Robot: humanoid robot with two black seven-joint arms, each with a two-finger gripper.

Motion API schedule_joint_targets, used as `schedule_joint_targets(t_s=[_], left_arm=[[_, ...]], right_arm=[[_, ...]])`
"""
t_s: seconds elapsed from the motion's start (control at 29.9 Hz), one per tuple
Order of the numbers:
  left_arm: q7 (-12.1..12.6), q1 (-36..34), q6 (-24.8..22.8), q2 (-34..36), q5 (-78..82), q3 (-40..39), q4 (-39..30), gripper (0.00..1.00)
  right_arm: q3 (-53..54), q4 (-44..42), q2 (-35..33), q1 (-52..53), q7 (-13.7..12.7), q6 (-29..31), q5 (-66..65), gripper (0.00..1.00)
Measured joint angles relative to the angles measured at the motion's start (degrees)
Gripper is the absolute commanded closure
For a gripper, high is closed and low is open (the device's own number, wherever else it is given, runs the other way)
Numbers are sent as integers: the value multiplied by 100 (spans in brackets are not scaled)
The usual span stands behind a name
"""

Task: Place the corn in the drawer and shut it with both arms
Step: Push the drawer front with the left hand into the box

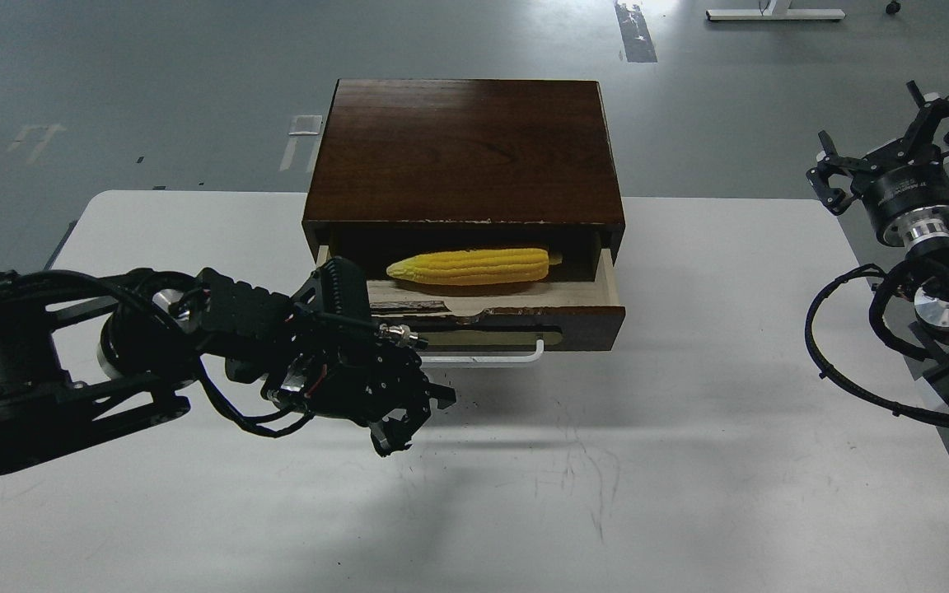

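Observation:
The yellow corn (470, 266) lies lengthwise inside the open drawer (524, 316), tip to the left. The drawer sticks out a little from the dark brown cabinet (462, 148), and its white handle (487, 359) faces me. My left gripper (415, 424) hangs low over the table just in front of the drawer's left end, below the handle, with its fingers apart and empty. My right gripper (886, 142) is raised off the table's right edge, far from the drawer, claws spread and empty.
The white table (689, 461) bears the cabinet at its back middle. My left arm's body and cables (71, 362) cover the table's left side. My right arm's wrist and cable loop (936, 305) hang beside the right edge. Grey floor lies beyond.

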Motion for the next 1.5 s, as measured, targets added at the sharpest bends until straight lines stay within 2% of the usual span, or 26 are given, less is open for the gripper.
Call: schedule_joint_targets(t_s=[0.13, 0.27, 0.37, 1.5], left_arm=[[57, -4, 0, 0, 0, -3, 81, 100], [284, -4, 0, -1, 0, -5, 140, 100], [352, -4, 0, 27, 0, -10, 146, 100], [411, -240, 0, -152, -2, -38, 839, 100]], right_arm=[[-6, -14, -4, -5, 0, 0, 0, 0], [-6, -14, -9, -4, 0, 0, -1, 0], [-32, -14, -42, -5, 0, 0, -8, 0], [-58, -53, -78, 12, 0, 0, -27, 0]])
